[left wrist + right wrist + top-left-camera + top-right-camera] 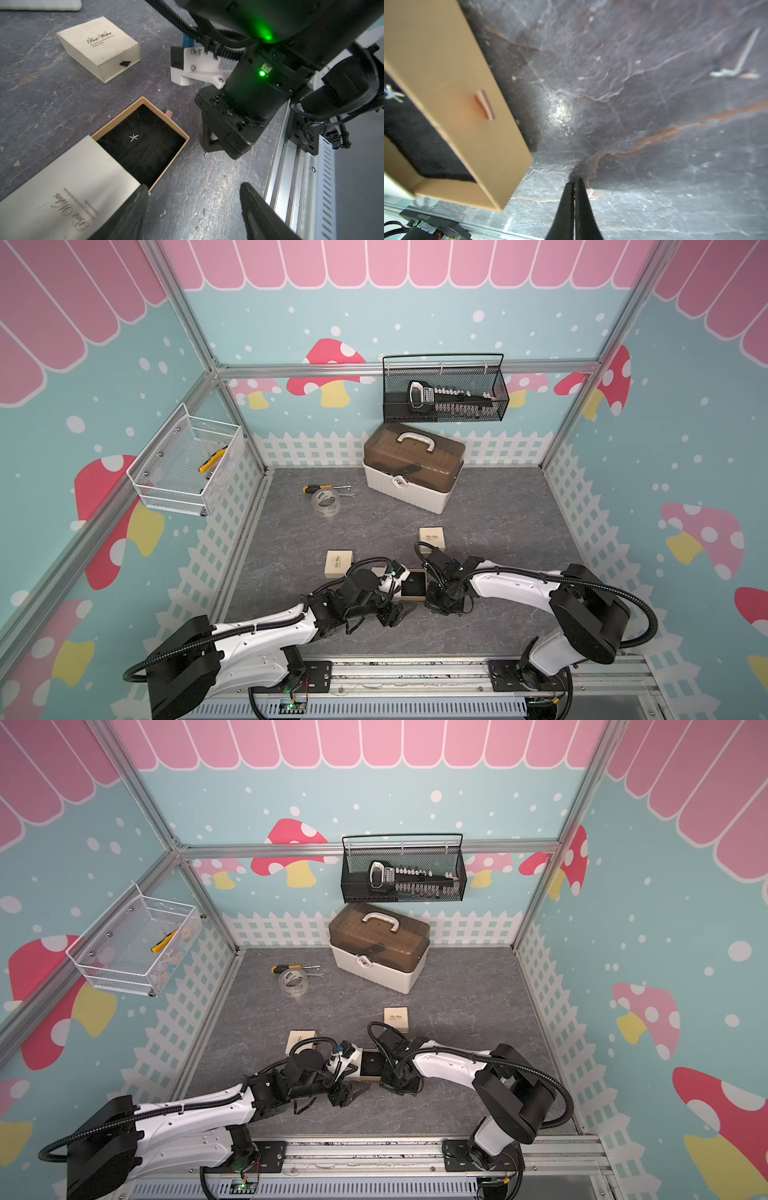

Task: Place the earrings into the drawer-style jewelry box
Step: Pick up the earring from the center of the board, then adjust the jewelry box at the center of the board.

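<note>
Closed apparently empty, the right end effector point(576, 181) could be raised without the tiny silvery earring point(726, 73) lying apart on the grey marbled worktop point(654, 135).

The closed cream box point(97, 47) is carrying "Best Wishes" in dark script on its lid, the two finer lines beneath being too small to read. The drawer-style jewelry box point(72, 176), near the desk's point(52, 93) front edge, is showing "Best Wishes" in gold script on its sleeve. The tape roll's point(325, 498) dark label is reading as a blur.
</note>
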You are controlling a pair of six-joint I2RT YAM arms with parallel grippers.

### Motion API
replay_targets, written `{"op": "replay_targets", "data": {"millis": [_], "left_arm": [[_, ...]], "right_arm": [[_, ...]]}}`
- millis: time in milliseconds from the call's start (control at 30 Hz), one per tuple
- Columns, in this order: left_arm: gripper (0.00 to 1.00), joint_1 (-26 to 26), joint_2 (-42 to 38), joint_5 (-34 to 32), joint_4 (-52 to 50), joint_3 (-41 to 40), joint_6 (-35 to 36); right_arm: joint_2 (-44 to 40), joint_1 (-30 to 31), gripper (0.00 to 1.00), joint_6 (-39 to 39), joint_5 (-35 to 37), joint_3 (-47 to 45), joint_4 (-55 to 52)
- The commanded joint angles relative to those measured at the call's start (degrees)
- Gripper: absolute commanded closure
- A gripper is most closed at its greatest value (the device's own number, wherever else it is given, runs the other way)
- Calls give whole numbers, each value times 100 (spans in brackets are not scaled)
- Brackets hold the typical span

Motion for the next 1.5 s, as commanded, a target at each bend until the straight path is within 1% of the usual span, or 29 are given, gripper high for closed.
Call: {"op": "replay_targets", "data": {"millis": [0, 100, 167, 233, 300, 333, 400, 433, 500, 600, 700, 767, 833, 933, 1033, 1167, 1333, 1467], "left_arm": [[30, 59, -10, -36, 11, 39, -65], [29, 201, -86, 35, 78, -20, -167], [30, 370, -164, 121, 127, -87, -270], [29, 571, -243, 155, 210, -144, -434], [30, 696, -264, -79, 107, -107, -695], [30, 690, -280, -198, -153, 7, -844], [29, 574, -393, -582, -731, 180, -1367], [28, 438, -529, -716, -959, 191, -1606], [27, 110, -867, -1204, -1575, 265, -2175], [27, -195, -1374, -1459, -2324, 282, -3135], [27, -375, -1721, -1504, -2596, 100, -4067], [27, -379, -1629, -1339, -2590, -18, -4569], [27, -383, -1377, -1224, -2552, -2, -4861], [26, -396, -923, -1170, -2409, 141, -5009], [25, -399, -461, -1226, -2238, 317, -4958], [25, -343, -25, -1558, -2265, 586, -4795], [25, 53, 293, -1560, -1816, 589, -4694], [25, 543, 687, -1188, -1476, 647, -4483]], "right_arm": [[-370, 46, 100, -7, 353, 14, -251], [-659, 46, 100, -275, 665, -8, -234], [-798, 18, 100, -613, 912, 59, -289], [-925, -5, 100, -1129, 1089, 111, -256], [-1028, -87, 100, -1581, 1213, 226, -283], [-1100, -126, 100, -1879, 1273, 286, -273], [-1240, -171, 100, -2318, 1486, 383, -287], [-1317, -190, 100, -2557, 1597, 419, -261], [-1425, -218, 100, -2978, 1836, 497, -225], [-1527, -252, 100, -3546, 2152, 638, -188], [-1595, -270, 100, -4035, 2270, 756, -128], [-1642, -299, 100, -4164, 2383, 785, -161], [-1706, -323, 100, -4239, 2346, 778, -172], [-1870, -332, 100, -4277, 2305, 683, -121], [-2072, -341, 100, -4308, 2321, 551, -107], [-2377, -384, 100, -4321, 2358, 373, -106], [-2633, -436, 100, -4321, 2327, 183, -115], [-2739, -481, 100, -4331, 2370, 77, -141]]}}
